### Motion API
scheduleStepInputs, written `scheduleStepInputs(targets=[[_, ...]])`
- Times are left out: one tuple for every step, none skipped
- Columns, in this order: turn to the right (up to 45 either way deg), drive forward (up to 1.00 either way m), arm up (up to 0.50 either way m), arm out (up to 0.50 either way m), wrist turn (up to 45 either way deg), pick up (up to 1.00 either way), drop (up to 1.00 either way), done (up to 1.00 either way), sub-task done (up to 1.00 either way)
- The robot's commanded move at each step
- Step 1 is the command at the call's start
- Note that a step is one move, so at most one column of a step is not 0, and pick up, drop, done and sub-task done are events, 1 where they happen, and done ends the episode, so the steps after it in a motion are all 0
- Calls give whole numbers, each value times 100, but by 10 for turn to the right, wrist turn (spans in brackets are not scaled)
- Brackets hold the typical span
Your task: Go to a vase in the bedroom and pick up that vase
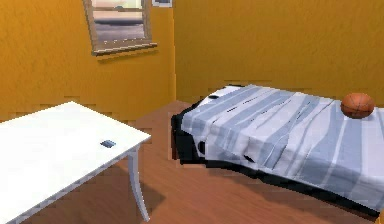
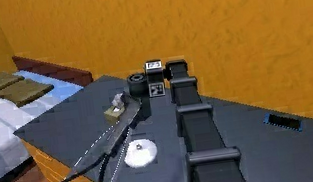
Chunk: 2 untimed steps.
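Note:
In the arm side view my arm (image 2: 201, 123) reaches out over a dark tabletop (image 2: 79, 129). At its far end are two white marked squares and the gripper (image 2: 136, 85). A small beige object (image 2: 117, 109) sits on the tabletop just below and left of the gripper. Thin grey rods run from it down to the left. A low white rounded object (image 2: 141, 154) lies nearer, left of the arm. I cannot tell whether the gripper holds anything. No shape here reads clearly as a vase.
A flat dark item (image 2: 285, 120) lies on the tabletop to the right. A bed with olive pillows (image 2: 13, 86) is at the left. In the forward view, a white table (image 1: 60, 150) carries a small dark object (image 1: 108, 144). The striped bed (image 1: 280, 130) holds an orange ball (image 1: 357, 104), and a window (image 1: 120, 25) is in the orange wall.

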Motion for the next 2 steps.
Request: scheduleStepInputs(targets=[[0,0,0,0,450,0,0,0,0],[0,0,0,0,450,0,0,0,0]])
